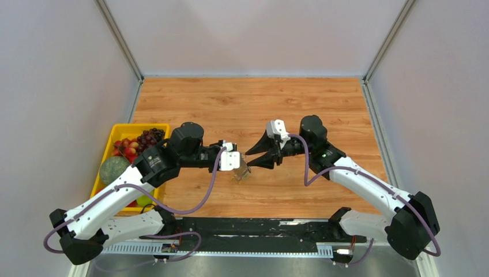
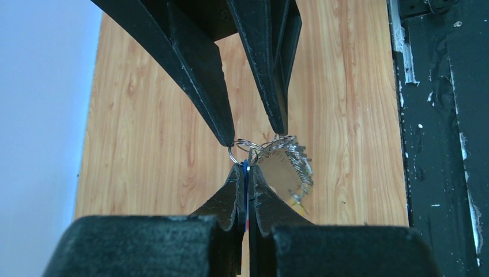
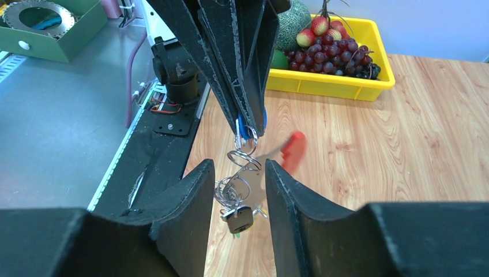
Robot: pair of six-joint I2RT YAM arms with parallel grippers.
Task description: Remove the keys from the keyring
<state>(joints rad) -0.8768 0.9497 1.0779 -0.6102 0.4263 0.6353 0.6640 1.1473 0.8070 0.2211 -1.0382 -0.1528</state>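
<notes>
My left gripper [image 2: 247,168] is shut on a blue-headed key [image 2: 246,173] and holds the whole bunch above the wooden table. A small silver ring [image 2: 241,151] of the keyring sits just past its tips, with chain and more keys [image 2: 291,164] hanging beside it. My right gripper [image 3: 239,166] is open, one finger on each side of the ring [image 3: 243,157]; one fingertip [image 2: 226,135] touches or nearly touches the ring. Below hang a dark-headed key [image 3: 239,219] and the blurred red clip [image 3: 293,151]. From above, both grippers meet over the bunch [image 1: 242,173].
A yellow tray [image 1: 109,135] of fruit stands at the table's left edge, also in the right wrist view [image 3: 328,86]. A black rail [image 1: 254,228] runs along the near edge. A green box [image 3: 46,34] lies off the table on the grey surface.
</notes>
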